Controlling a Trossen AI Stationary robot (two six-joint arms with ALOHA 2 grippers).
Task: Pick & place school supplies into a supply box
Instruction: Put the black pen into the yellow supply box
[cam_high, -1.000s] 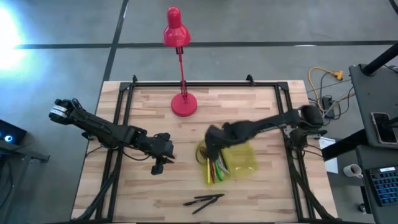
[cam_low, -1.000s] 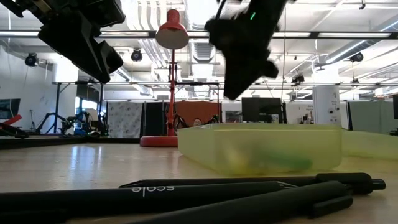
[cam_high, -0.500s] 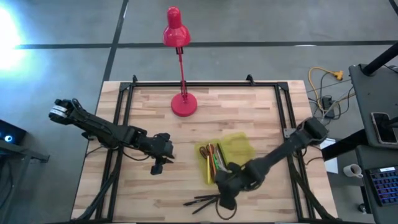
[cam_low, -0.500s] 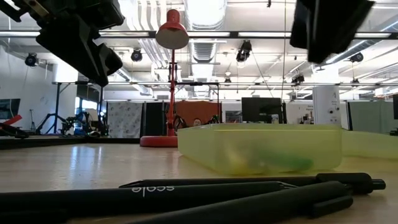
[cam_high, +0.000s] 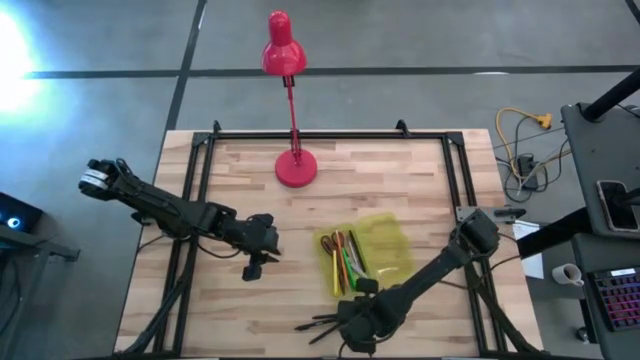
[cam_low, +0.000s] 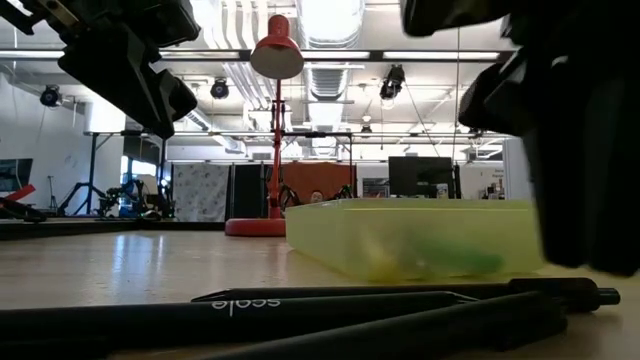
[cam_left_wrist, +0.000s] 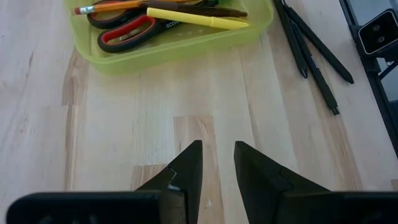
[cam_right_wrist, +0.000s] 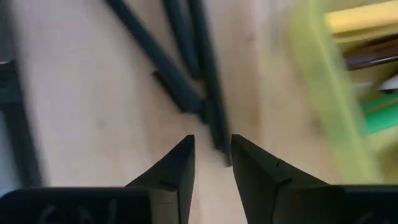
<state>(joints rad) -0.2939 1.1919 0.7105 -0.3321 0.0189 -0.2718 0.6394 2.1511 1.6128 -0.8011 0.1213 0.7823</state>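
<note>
The yellow-green supply box (cam_high: 385, 250) lies open at the table's middle right. It holds red-handled scissors (cam_left_wrist: 124, 34), a yellow pencil (cam_left_wrist: 199, 18), an orange pencil and a green marker (cam_right_wrist: 379, 115). Several black pens (cam_high: 322, 322) lie flat on the wood near the front edge, in front of the box. My right gripper (cam_right_wrist: 211, 158) hangs open just above the pens, pointing down, and touches nothing. My left gripper (cam_left_wrist: 217, 162) waits open above bare wood to the left of the box (cam_left_wrist: 168, 53), with nothing between its fingers.
A red desk lamp stands on its round base (cam_high: 296, 168) at the far middle of the table. A black frame (cam_high: 200, 150) runs round the table's edges. Bare wood lies between my left gripper (cam_high: 253, 270) and the box.
My right gripper has swung from above the box toward the table's near edge and come down over the black pens, rolling as it went. The pens and the box have stayed where they were.
</note>
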